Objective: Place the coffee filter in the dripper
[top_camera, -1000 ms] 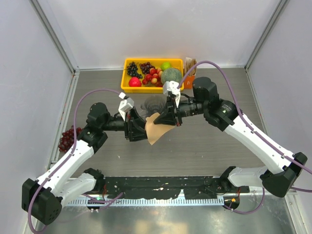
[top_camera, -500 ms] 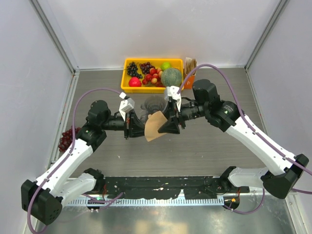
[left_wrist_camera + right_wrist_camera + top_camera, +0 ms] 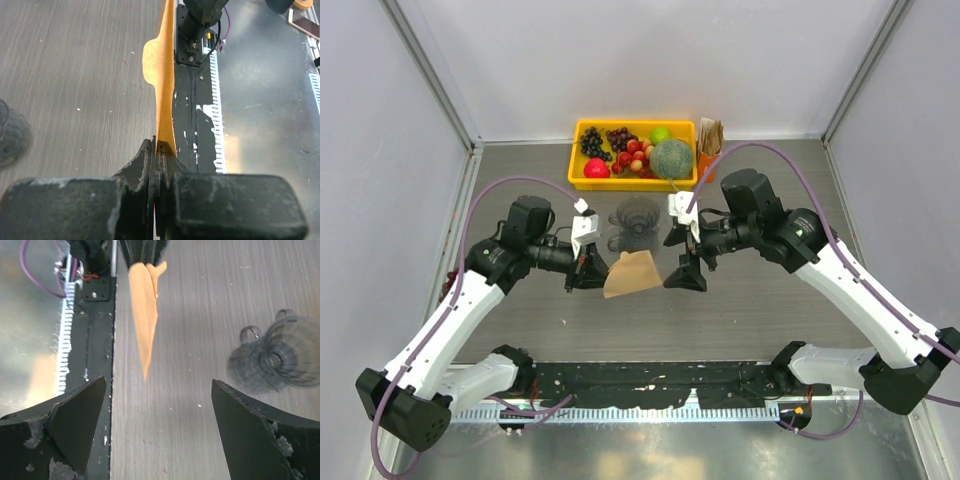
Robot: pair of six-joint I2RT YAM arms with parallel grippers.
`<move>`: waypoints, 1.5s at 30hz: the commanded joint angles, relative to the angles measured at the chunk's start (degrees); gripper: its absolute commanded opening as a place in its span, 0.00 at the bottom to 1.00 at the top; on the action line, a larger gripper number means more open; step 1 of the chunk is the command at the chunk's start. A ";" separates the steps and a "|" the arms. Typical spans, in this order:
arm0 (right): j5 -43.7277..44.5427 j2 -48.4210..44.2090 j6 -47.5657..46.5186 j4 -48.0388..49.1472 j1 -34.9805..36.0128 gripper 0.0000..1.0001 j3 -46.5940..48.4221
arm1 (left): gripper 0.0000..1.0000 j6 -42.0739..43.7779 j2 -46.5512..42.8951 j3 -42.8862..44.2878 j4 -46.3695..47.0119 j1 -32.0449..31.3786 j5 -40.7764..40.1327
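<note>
The coffee filter point(image 3: 632, 273) is a flat tan paper fan held above the table, a little nearer than the dripper. My left gripper point(image 3: 595, 268) is shut on its left edge. The left wrist view shows the filter point(image 3: 164, 90) edge-on, running away from the pinched jaws of that gripper point(image 3: 160, 150). My right gripper point(image 3: 682, 262) stands wide open just right of the filter, not touching it. Its wrist view has the filter point(image 3: 144, 310) ahead of the spread fingers point(image 3: 75, 415). The dripper point(image 3: 636, 218), a smoky ribbed funnel cup, stands on a clear glass cup; it shows again as the dripper point(image 3: 287, 352) at right.
A yellow tray point(image 3: 630, 124) of fruit with a green melon point(image 3: 672, 158) sits at the back. A bundle of brown papers in an orange box point(image 3: 709, 140) stands beside it. Dark grapes point(image 3: 450, 290) lie at the left wall. A black rail point(image 3: 650, 385) runs along the near edge.
My right gripper let go of the filter, opened wide and drew back to the right. My left gripper shut on the filter and now carries it alone, slightly lower.
</note>
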 commanded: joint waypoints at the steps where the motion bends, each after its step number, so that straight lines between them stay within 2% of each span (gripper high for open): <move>1: 7.59 -4.72 -7.72 -3.47 -0.12 0.93 -1.67 | 0.00 9.28 -0.27 3.24 -11.44 -0.46 -2.55; 8: 16.73 -5.96 -19.50 -13.49 -1.18 0.94 -0.99 | 0.00 15.15 -0.10 5.70 -14.33 -1.86 -6.78; 13: 15.79 -1.22 -17.23 -16.23 -1.09 0.96 8.92 | 0.00 18.76 1.74 8.24 -16.53 -2.74 -12.84; 17: 16.66 -0.77 -16.16 -8.33 -0.48 0.97 8.52 | 0.00 22.19 5.95 12.81 -18.90 -5.28 -17.13; 19: 17.01 -1.73 -16.69 -4.64 -0.48 0.97 6.33 | 0.00 21.41 7.36 15.79 -19.00 -6.96 -21.97; 23: 14.66 -3.06 -14.67 -1.98 -0.04 0.96 4.02 | 0.00 18.85 10.17 23.17 -19.86 -8.63 -24.89; 25: 14.98 -3.84 -12.49 -0.87 0.57 0.94 2.80 | 0.00 24.54 11.58 26.60 -23.90 -10.91 -25.85; 28: 15.76 -5.69 -11.34 1.43 2.24 0.91 0.26 | 0.00 29.21 10.63 26.53 -22.43 -14.86 -29.98; 32: 21.74 -6.84 -10.99 6.35 8.39 0.88 -0.54 | 0.00 29.14 11.06 27.93 -21.46 -19.61 -32.80; 33: 21.84 -6.66 -10.29 6.79 9.36 0.86 -0.28 | 0.00 28.53 11.15 28.46 -21.11 -20.14 -32.71; 38: 22.19 -6.48 -11.50 6.01 11.91 0.57 -1.23 | 0.00 24.31 11.32 27.94 -16.89 -20.23 -32.54; 43: 24.21 -7.10 -13.27 6.44 13.50 0.34 -3.79 | 0.00 22.72 11.15 27.76 -15.48 -20.23 -33.06; 45: 25.09 -6.58 -13.35 6.71 13.59 0.20 -3.79 | 0.04 21.94 10.98 27.76 -15.31 -20.23 -33.33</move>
